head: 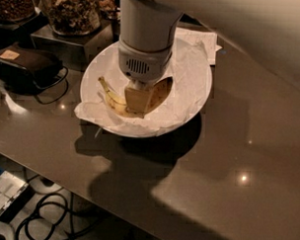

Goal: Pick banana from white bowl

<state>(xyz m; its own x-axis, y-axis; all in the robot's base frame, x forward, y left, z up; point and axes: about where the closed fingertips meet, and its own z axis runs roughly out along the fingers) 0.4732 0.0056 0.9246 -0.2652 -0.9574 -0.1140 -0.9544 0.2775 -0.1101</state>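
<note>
food jars (pixel 70 10) stand behind a black device (pixel 26 66) on the dark table (pixel 248 145).

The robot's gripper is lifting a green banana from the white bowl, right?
Not quite: the banana is yellow, not green. The camera view shows it held in the gripper, lifted off the bottom of the white bowl.

Bowl (pixel 192 111) on the worktop (pixel 237 159), left of centre. Banana (pixel 113 98) in the gripper's fingers, raised off the bowl's bottom. Gripper (pixel 137 101) over the bowl, holding the banana's mid-part. Jar (pixel 70 10) behind the bowl at left; paper sheet (pixel 202 40) behind it at right.
</note>
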